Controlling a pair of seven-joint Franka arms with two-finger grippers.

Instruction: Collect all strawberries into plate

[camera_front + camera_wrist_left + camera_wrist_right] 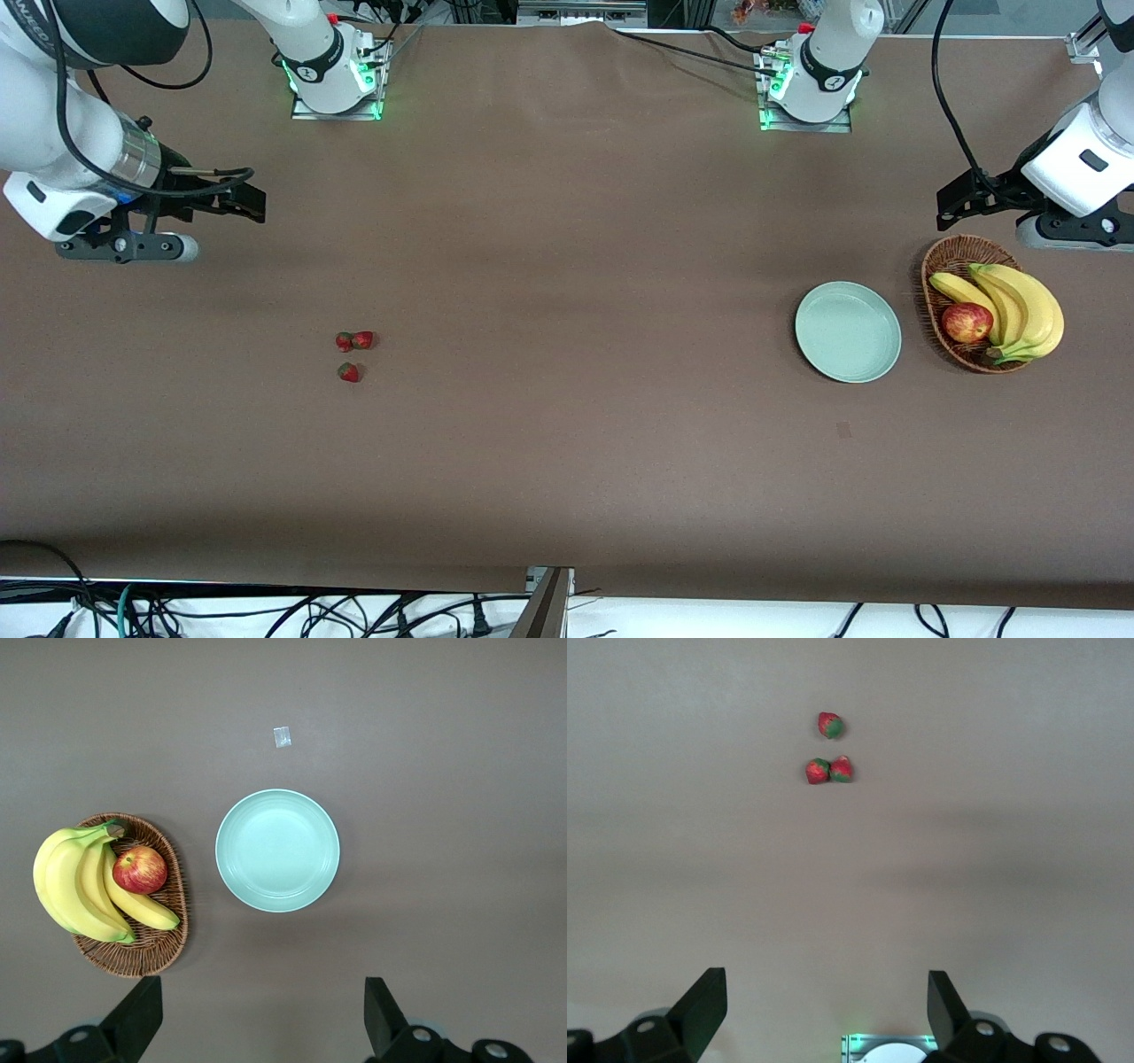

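Observation:
Three strawberries lie toward the right arm's end of the table: two touching (pixel 344 341) (pixel 362 339) and one (pixel 350 372) just nearer the front camera. The right wrist view shows the pair (pixel 818 772) (pixel 842 770) and the single one (pixel 830 725). The mint-green plate (pixel 848 331) sits bare toward the left arm's end, also in the left wrist view (pixel 277 850). My right gripper (pixel 252 202) (pixel 827 1005) hangs open over bare table, well apart from the berries. Beside the basket, my left gripper (pixel 946 208) (pixel 263 1010) hangs open, holding nothing.
A wicker basket (pixel 952 257) (pixel 151 952) beside the plate holds bananas (pixel 1028 306) and a red apple (pixel 967 322). A small scrap of tape (pixel 843 430) (pixel 282 736) lies nearer the front camera than the plate. Brown table surface stretches between berries and plate.

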